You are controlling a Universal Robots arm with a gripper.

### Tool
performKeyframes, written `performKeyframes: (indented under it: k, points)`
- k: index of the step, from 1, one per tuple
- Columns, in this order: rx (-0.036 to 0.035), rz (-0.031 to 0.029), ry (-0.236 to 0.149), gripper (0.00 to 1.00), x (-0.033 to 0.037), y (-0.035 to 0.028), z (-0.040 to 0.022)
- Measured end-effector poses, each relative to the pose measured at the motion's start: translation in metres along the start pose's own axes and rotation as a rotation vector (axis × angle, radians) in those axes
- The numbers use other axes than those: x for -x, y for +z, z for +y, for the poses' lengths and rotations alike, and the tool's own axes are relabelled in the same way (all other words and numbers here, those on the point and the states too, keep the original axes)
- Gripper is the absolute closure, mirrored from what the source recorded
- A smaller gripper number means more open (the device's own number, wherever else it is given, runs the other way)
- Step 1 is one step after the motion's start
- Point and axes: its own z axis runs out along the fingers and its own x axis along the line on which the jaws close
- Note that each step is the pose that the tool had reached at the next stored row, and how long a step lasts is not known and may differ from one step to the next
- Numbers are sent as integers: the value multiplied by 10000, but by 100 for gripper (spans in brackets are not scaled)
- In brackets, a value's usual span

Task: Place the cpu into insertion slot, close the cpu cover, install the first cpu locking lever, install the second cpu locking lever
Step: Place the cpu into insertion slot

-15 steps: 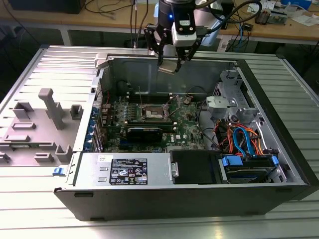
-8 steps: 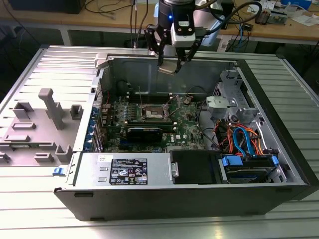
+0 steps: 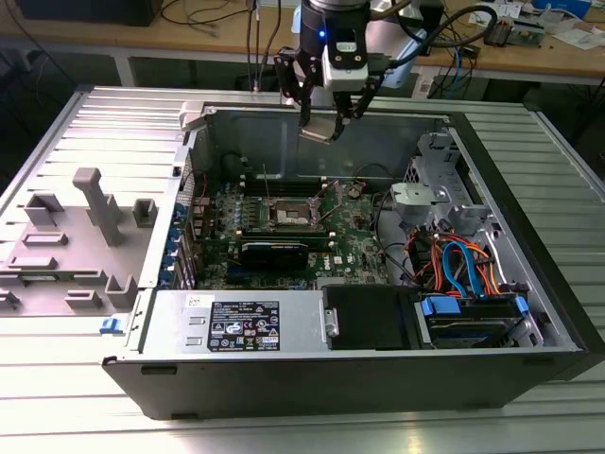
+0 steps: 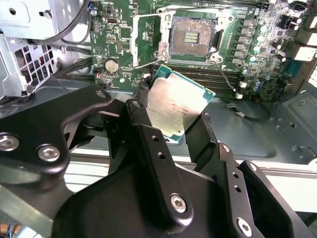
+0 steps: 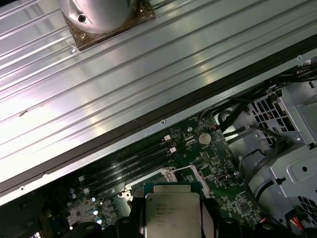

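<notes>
- A ribbed grey metal worktop (image 3: 284, 426) carries an open computer case (image 3: 284, 378) lying on its side; a cluttered bench with cables runs behind it.
- The cpu (image 3: 319, 128) hangs in the air above the inside of the case, tilted, pinched by its edges between the black fingers of the hand (image 3: 326, 118).
- In the second wrist view the cpu (image 4: 178, 106) shows a dull silver face and a green rim. Beyond it the insertion slot (image 4: 192, 37) lies uncovered, its brownish pin field bare.
- In the first wrist view the cpu (image 5: 172, 213) shows a printed face, with the green board and a coin battery (image 5: 203, 139) beneath.
- Inside the case: the board with the insertion slot (image 3: 291, 216), a labelled power supply (image 3: 241, 326), and blue and orange cables (image 3: 463, 265).
- Grey moulded fixtures (image 3: 95, 203) stand on the worktop at the exterior view's left.
</notes>
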Motion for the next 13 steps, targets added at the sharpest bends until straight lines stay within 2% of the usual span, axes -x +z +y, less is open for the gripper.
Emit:
performKeyframes:
  k: [6,13]
  points:
    - [-7,-33,317,45,1,14,-3]
    - [-22,-100,944,45,3,44,-9]
